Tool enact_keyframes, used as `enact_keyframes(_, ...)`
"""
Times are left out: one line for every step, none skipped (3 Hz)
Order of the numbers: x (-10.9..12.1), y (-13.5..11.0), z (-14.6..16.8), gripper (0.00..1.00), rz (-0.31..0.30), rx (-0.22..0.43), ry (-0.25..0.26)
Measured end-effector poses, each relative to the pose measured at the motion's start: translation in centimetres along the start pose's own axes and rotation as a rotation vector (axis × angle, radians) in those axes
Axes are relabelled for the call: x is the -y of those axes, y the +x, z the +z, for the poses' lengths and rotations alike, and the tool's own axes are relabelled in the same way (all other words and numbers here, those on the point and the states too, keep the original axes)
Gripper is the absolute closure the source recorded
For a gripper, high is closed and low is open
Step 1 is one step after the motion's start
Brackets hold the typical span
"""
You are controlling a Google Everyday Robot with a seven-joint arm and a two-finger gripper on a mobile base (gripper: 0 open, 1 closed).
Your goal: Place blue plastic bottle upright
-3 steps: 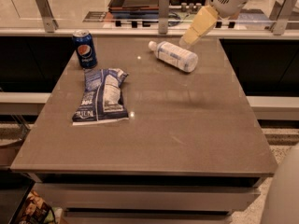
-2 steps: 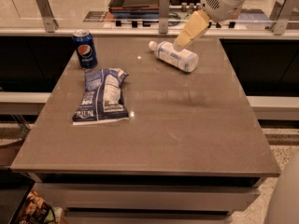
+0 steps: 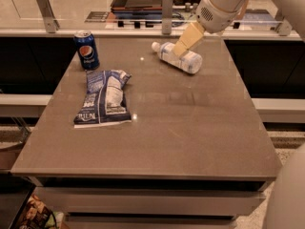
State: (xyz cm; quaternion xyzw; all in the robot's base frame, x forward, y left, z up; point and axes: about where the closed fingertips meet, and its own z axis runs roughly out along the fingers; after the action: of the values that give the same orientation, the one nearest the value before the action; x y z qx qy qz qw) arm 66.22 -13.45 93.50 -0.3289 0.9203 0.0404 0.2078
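The blue plastic bottle [image 3: 189, 62] lies on its side at the back of the grey table [image 3: 190, 132], right of centre. Its white cap [image 3: 155, 46] points to the back left. My gripper [image 3: 181, 50] hangs from the white arm at the top right. Its tan tip is just over the middle of the bottle and covers part of the label. I cannot tell whether it touches the bottle.
A dark blue Pepsi can [image 3: 87, 50] stands upright at the back left. A blue-and-white snack bag [image 3: 104, 98] lies flat in front of it. A counter with metal rail posts [image 3: 166, 12] runs behind the table.
My gripper has moved left and down, from above the bottle's right end to just over its middle. The bottle, can and bag have not moved.
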Motion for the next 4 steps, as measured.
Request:
enact_keyframes(0.7, -0.1, 1.0, 0.0, -0.024, -0.027, 0.021)
enact_keyframes(1.5, 0.2, 1.2, 0.0, -0.018, -0.007, 0.066)
enact_keyframes(2.2, 0.0, 2.2, 0.0, 0.0, 0.086, 0.153)
enact_keyframes(2.2, -0.1, 2.3, 0.0, -0.005, 0.084, 0.144)
